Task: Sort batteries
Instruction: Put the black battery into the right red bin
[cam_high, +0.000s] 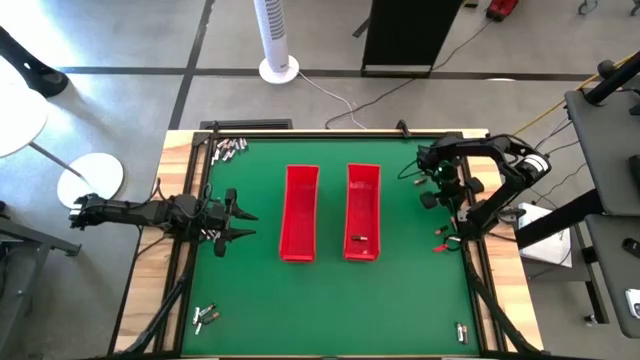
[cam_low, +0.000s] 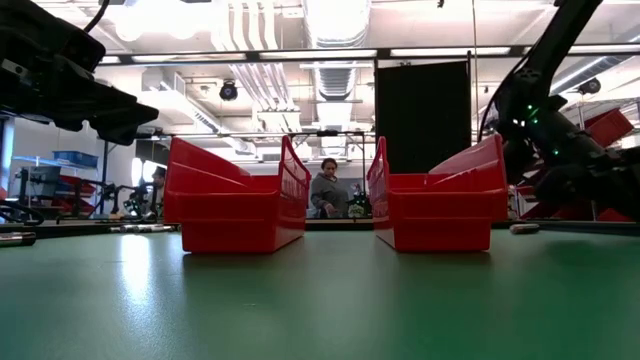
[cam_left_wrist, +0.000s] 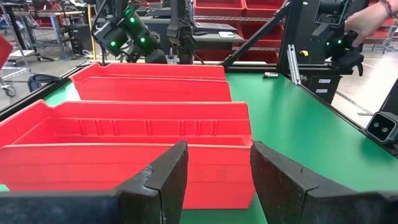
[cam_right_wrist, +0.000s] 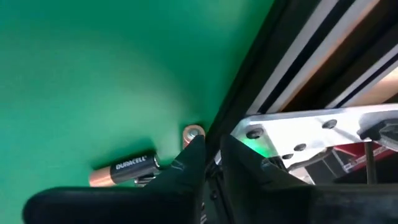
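Green felt (cam_high: 400, 300) covers the table, with a tower fan (cam_high: 277, 40) on the floor at the high view's upper centre. Two red trays stand mid-table: the left tray (cam_high: 300, 212) looks empty, while the right tray (cam_high: 363, 211) holds one battery (cam_high: 360, 239) near its lower end.

The step in hand looks like a pick at the right edge. The right gripper (cam_right_wrist: 208, 155) hangs low at the mat's border, its fingers nearly together, beside a Duracell cell (cam_right_wrist: 124, 169) lying flat; a second copper end (cam_right_wrist: 192, 132) shows at a fingertip. Whether either is pinched I cannot tell. Next it calls for a sure grip, then a lift clear of the metal rail (cam_right_wrist: 292, 56) hard alongside, which crowds the approach.

The left gripper (cam_high: 232, 215) waits mid-left, jaws spread and empty, facing the trays. More batteries sit in the upper-left cluster (cam_high: 228, 148), the lower-left cluster (cam_high: 205, 317) and as a lower-right stray (cam_high: 461, 329).
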